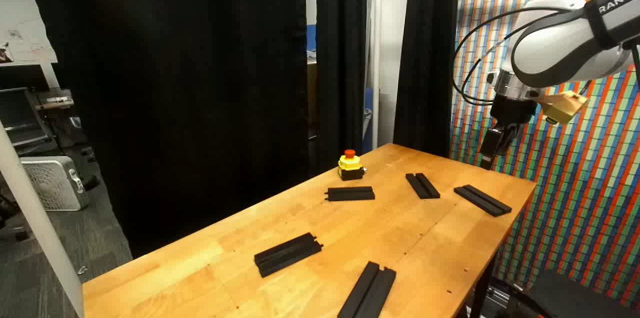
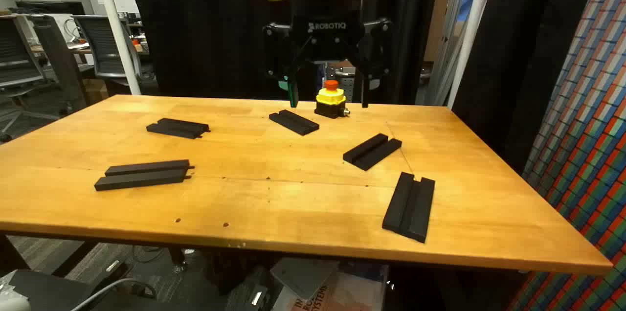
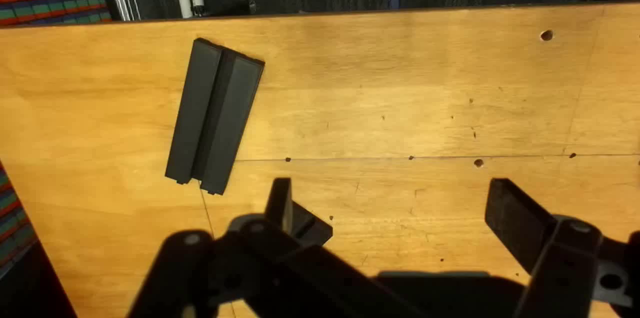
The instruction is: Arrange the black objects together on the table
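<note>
Several flat black objects, each with a groove along its middle, lie scattered and apart on the wooden table point(image 2: 274, 213). Three are toward the right side in an exterior view: a far one point(image 2: 294, 122), a middle one point(image 2: 372, 151) and a near one point(image 2: 398, 203). Toward the left lie a far one point(image 2: 178, 128) and a near one point(image 2: 143, 174). My gripper point(image 2: 329, 103) hangs above the tabletop, its fingers wide apart with nothing between them. In the wrist view the near-right black object point(image 3: 215, 117) shows whole, while the middle one point(image 3: 314, 228) is partly hidden behind a finger.
A yellow-and-red button point(image 1: 350, 163) on a black base stands by the table's far edge, close to a black object point(image 1: 350, 193). Black curtains point(image 1: 200, 83) hang behind that edge. The wrist view shows small holes in the wood and the table's edge at the top.
</note>
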You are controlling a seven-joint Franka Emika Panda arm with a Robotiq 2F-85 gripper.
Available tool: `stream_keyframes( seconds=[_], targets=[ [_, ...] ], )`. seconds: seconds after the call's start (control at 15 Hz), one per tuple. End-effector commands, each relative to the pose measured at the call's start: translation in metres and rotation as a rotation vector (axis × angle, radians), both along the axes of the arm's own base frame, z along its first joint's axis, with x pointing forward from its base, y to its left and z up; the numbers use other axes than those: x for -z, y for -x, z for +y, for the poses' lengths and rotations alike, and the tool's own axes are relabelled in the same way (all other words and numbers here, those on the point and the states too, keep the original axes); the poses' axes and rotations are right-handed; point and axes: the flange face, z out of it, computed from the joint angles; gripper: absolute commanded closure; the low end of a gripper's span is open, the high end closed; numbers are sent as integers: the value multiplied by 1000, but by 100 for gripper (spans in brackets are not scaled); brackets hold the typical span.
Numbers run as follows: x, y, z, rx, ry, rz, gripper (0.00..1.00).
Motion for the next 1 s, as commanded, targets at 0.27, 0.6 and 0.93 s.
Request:
stream_keyframes(
  seconds=[0.27, 0.6, 0.93],
  targets=[
    [-7, -1, -1, 2, 4, -13, 0],
    [10, -4, -8, 56, 2, -5, 0],
    [43, -9, -24, 154, -10, 8, 0]
  ],
)
